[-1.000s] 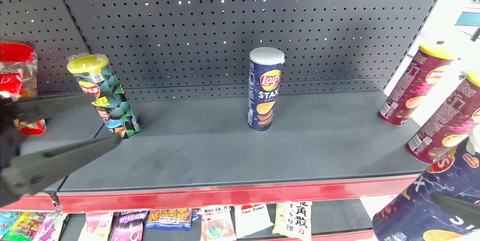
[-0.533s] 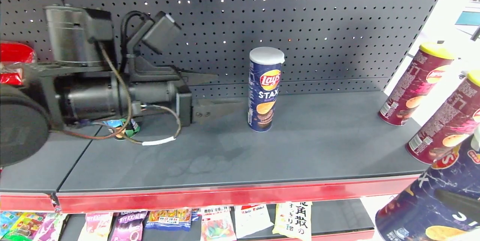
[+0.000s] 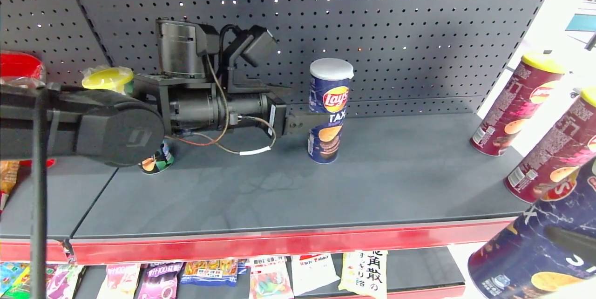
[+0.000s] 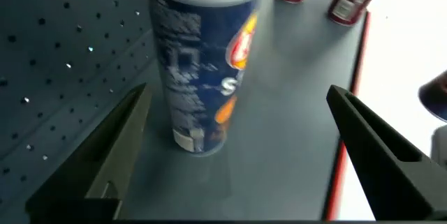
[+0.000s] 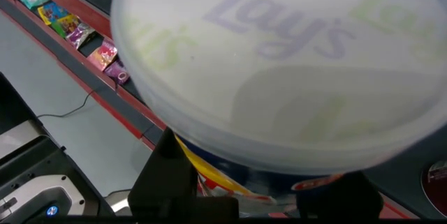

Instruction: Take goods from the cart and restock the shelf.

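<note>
On shelf (image 3: 260, 192): four cans (image 3: 327, 112) (left jaws open); right jaws grip fifth can (image 3: 526, 252).

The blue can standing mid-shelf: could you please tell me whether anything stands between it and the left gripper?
Nothing visible does. The left gripper is open and points at the blue can, one finger to each side of it, with only bare shelf in between.

Shop: pegboard shelf (image 3: 298, 182), snack packets (image 3: 270, 275).
</note>
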